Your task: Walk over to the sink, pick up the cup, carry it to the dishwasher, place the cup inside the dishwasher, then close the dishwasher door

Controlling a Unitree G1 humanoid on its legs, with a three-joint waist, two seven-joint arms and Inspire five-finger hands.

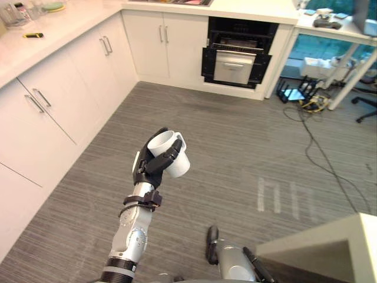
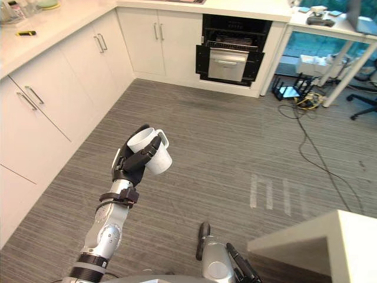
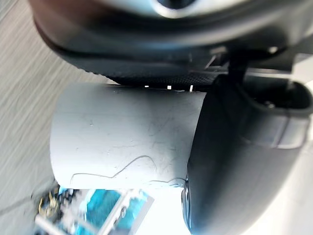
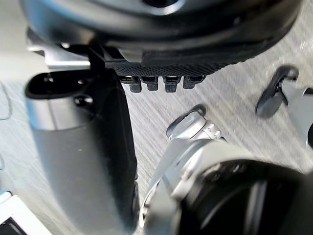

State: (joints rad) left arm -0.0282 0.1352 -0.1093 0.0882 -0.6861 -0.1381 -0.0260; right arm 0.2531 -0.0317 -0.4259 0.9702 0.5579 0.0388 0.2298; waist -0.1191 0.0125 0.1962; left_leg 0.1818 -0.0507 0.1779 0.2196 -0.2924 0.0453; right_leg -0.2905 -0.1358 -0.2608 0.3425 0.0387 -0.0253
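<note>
Dark fingers (image 1: 166,158) of the left hand (image 1: 145,170) curl round the white ceramic handled cup (image 1: 180,166), held tilted above the wide grey striped floor (image 1: 235,147). White cabinet fronts (image 1: 59,118) edge the left, the black dishwasher (image 1: 238,59) stands ajar well ahead, and the right hand (image 1: 211,243) hangs low beside a pale counter corner (image 1: 330,247)

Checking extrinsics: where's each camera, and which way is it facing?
Left eye view: head, looking down at floor and cabinets; left hand gripping cup.
Right eye view: same scene, slightly offset.
Left wrist view: on that wrist, along the left hand, cup's side close.
Right wrist view: on that wrist, along the right hand toward floor.
Shared: cup, in both eye views and left wrist view.
</note>
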